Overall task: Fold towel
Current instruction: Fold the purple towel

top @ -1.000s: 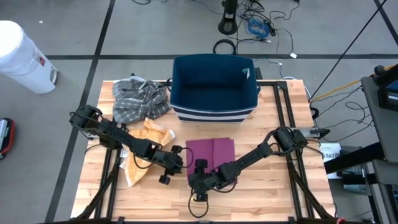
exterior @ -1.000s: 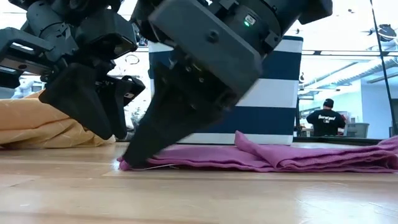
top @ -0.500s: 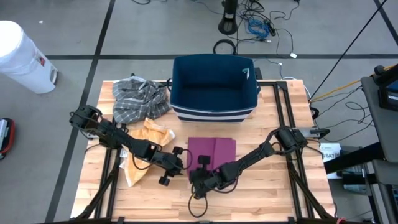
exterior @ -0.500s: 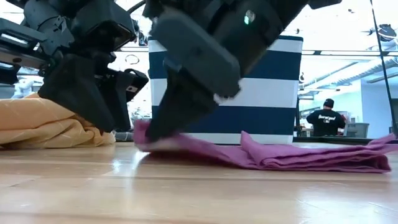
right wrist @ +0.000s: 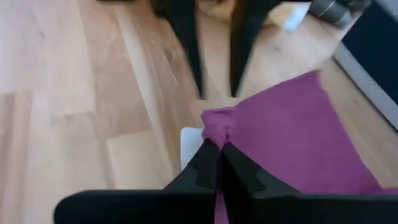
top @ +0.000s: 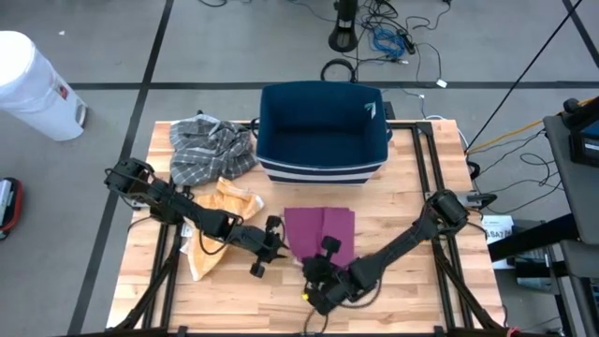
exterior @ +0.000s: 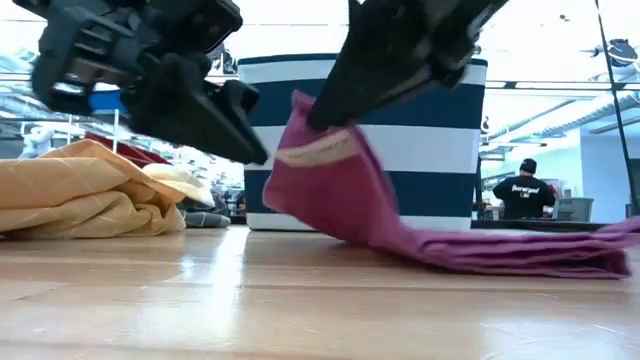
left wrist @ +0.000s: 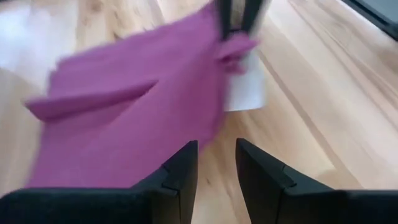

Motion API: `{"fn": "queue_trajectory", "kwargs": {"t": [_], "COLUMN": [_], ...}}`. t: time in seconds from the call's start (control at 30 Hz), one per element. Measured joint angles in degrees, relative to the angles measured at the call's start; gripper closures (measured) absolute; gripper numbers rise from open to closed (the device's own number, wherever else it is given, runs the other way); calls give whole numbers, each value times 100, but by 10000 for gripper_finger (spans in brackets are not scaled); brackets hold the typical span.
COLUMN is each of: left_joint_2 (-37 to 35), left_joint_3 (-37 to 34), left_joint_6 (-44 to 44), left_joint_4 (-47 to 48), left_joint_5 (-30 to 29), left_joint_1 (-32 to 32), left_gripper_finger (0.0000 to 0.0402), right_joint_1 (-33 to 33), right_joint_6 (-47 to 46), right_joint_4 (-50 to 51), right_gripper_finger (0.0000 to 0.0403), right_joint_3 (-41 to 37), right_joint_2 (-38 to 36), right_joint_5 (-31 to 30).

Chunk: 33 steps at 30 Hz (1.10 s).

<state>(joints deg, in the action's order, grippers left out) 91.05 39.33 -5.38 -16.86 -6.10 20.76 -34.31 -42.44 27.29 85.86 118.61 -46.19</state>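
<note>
Here the right gripper (right wrist: pixel 219 163) clenches the purple towel (exterior: pixel 340 190)'s corner mid-frame; the thin pinch could slip, while the left gripper (left wrist: pixel 214 171), part-open, holds nothing.

Bright even light; motion-blurred wrist views, backlit glare behind the low view.

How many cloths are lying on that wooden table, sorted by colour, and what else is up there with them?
Purple towel: 1, a corner pinched and lifted by the right gripper
Yellow cloth: 1
Grey checked cloth: 1
Navy and white striped bin: 1
Total: 4 things, 3 of them cloths
</note>
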Motion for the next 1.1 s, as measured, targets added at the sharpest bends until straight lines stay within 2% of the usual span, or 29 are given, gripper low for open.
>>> {"fn": "queue_trajectory", "kwargs": {"t": [0.13,0.3,0.4,0.5,0.63,0.8,0.93,1.1], "left_joint_2": [0,0,0,0,7,574,1122,1288], "left_joint_3": [0,0,0,0,-1,0,-4,0], "left_joint_6": [-284,-1125,-1298,-1033,-840,-740,-886,-877], "left_joint_4": [-91,-39,71,191,451,-59,-505,-815], "left_joint_5": [49,-260,-252,-88,-270,-283,-598,-1618], "left_joint_1": [-124,0,86,78,4,-148,-224,-237], "left_gripper_finger": [287,277,248,208,157,137,136,148], "right_joint_1": [-261,-299,-295,-293,-293,-293,-293,-295], "right_joint_6": [-276,-452,-450,-431,-374,-347,-301,-303], "right_joint_4": [-9,22,32,46,42,40,16,24], "right_gripper_finger": [403,403,403,403,403,403,403,403], "right_joint_3": [0,0,0,0,0,0,0,0], "right_joint_2": [11,11,11,13,13,14,15,15], "right_joint_5": [-665,-780,-796,-796,-797,-800,-803,-799]}}
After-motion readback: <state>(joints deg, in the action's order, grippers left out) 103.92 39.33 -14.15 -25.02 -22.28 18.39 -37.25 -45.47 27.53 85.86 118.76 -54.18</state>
